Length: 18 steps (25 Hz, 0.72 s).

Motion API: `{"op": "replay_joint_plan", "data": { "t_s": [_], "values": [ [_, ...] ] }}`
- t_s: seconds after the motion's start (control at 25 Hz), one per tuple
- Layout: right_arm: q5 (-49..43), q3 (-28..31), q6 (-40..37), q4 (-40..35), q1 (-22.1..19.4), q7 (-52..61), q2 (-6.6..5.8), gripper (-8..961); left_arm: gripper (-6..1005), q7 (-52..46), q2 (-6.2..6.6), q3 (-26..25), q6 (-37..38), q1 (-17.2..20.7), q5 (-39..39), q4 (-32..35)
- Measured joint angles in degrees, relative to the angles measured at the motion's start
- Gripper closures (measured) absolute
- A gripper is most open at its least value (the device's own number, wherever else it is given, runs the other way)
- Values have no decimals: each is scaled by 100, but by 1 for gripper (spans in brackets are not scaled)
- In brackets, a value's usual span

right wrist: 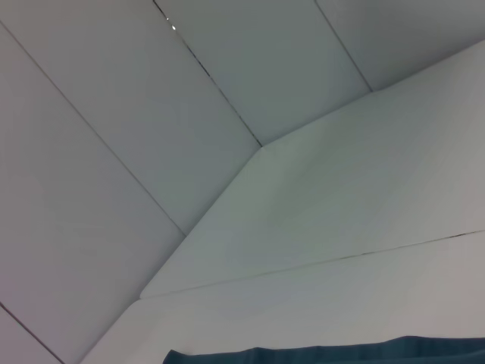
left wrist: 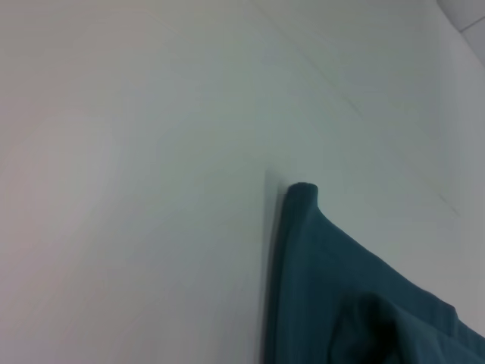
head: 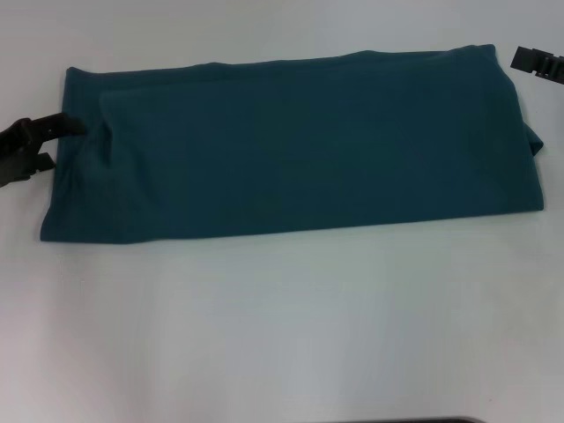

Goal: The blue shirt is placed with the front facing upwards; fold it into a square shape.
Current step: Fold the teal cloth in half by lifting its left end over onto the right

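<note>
The dark teal-blue cotton shirt (head: 291, 145) lies as a long folded band across the white desk (head: 282, 335). My left fingers (head: 40, 141) stand open at its left end, one touching the cloth; my right fingers (head: 538, 62) hover by the far right corner, their spread unclear. If I pinch only the top layer, I judge the band could slip apart and fold crooked.

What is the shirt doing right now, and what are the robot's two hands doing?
blue shirt: folded into a long flat band lying across the table, no lettering or collar showing, not yet square.
left tool: at the shirt's left end, one finger on the cloth edge, open.
right tool: just off the shirt's far right corner, not touching it.
table: white, shirt lying on it.
</note>
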Motion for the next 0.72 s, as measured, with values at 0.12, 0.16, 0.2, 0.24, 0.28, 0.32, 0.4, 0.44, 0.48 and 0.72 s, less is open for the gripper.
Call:
{"op": "replay_joint_plan", "data": {
  "t_s": [0.12, 0.16, 0.2, 0.24, 0.28, 0.32, 0.4, 0.44, 0.48, 0.72],
  "values": [
    [0, 2, 0, 0, -1, 1, 0, 342, 109, -7, -1, 98, 86, -16, 2, 8],
    [0, 4, 0, 0, -1, 1, -3, 342, 109, -9, -2, 123, 107, -18, 2, 8],
    [0, 4, 0, 0, -1, 1, -6, 342, 109, -13, -2, 152, 143, -23, 3, 8],
    [0, 5, 0, 0, -1, 1, -8, 342, 109, -16, -3, 190, 216, -37, 3, 8],
    [0, 6, 0, 0, -1, 1, -10, 342, 109, -17, -3, 206, 260, -48, 4, 8],
    [0, 7, -3, 0, -1, 1, -10, 343, 109, -19, -4, 214, 332, -67, 3, 8],
    [0, 11, -21, 0, -1, 1, -9, 343, 109, -23, -4, 221, 501, -126, 4, 8],
    [0, 15, -32, 0, -1, 1, -9, 343, 109, -23, -4, 223, 527, -135, 4, 8],
    [0, 19, -37, 0, -1, 1, -9, 343, 109, -24, -2, 241, 593, -157, 6, 7],
    [0, 71, -74, 0, -15, -8, -16, 343, 108, -53, 157, 734, 942, -337, 14, 2]
  ]
}}
